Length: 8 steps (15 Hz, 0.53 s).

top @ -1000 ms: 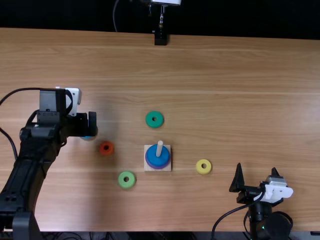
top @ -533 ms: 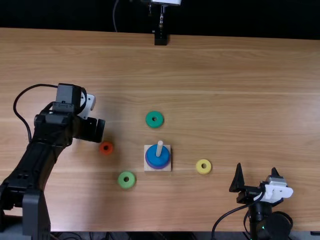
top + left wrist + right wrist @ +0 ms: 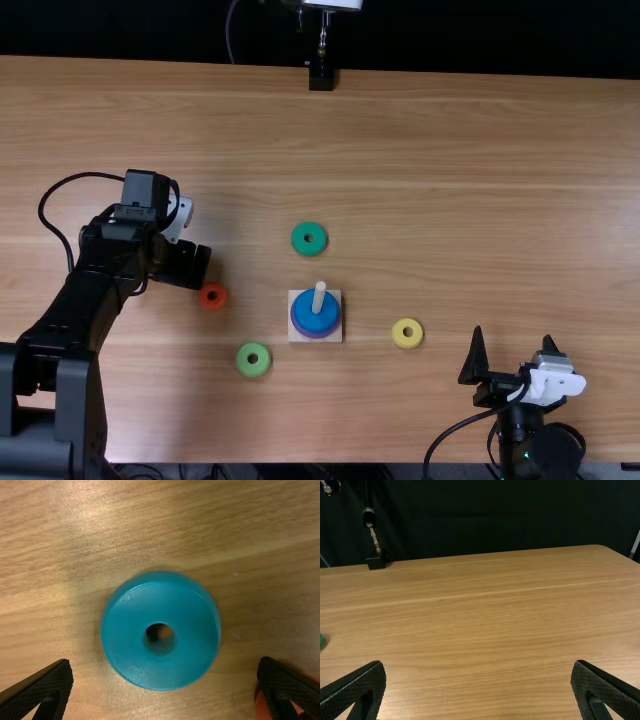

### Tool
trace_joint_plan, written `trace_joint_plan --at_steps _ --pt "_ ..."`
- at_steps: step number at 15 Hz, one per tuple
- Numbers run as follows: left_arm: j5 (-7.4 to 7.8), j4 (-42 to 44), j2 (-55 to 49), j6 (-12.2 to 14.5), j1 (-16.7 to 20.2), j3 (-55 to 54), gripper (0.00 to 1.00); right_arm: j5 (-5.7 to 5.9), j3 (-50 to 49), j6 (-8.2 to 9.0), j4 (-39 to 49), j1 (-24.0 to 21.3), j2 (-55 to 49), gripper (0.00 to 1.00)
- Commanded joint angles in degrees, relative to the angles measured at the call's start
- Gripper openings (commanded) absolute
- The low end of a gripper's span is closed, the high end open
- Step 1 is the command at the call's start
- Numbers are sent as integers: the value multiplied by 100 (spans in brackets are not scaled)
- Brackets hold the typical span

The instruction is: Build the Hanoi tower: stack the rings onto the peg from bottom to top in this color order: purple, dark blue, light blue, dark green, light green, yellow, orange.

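Near edge, right side: right pincer [image 3: 513, 342], pointing away from the edge, spread wide, bare table [image 3: 480, 670] between its fingers in its wrist view. Light green ring [image 3: 245, 364], flat on table, nearer than the peg base and left of it. Yellow ring [image 3: 400, 340], flat, right of the base. Square wooden base [image 3: 295, 337], mid-table: purple ring [image 3: 317, 335] at bottom, dark blue ring [image 3: 307, 320] on top of it, upright peg [image 3: 319, 298] sticking out above both. Orange ring [image 3: 205, 301], flat, left of the base, just beside left pincer [image 3: 193, 266]. Left pincer spread wide over the table, light blue ring [image 3: 160, 667] lying flat between its fingers in the left wrist view, both fingers apart from it. Same view, one finger partly covers the orange ring. Farther, dark green ring [image 3: 298, 241], flat, beyond the base. Far edge: small black stand foot [image 3: 321, 79], dark backdrop [image 3: 480, 40] behind.
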Motion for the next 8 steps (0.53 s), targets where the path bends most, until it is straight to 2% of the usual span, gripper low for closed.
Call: trace_joint_plan --at_steps 1,8 --pt "-47 17 171 78 14 215 100 76 -287 19 -350 -6 -43 100" --pt "-68 228 267 99 -74 277 100 76 -287 19 -350 -6 -43 100"
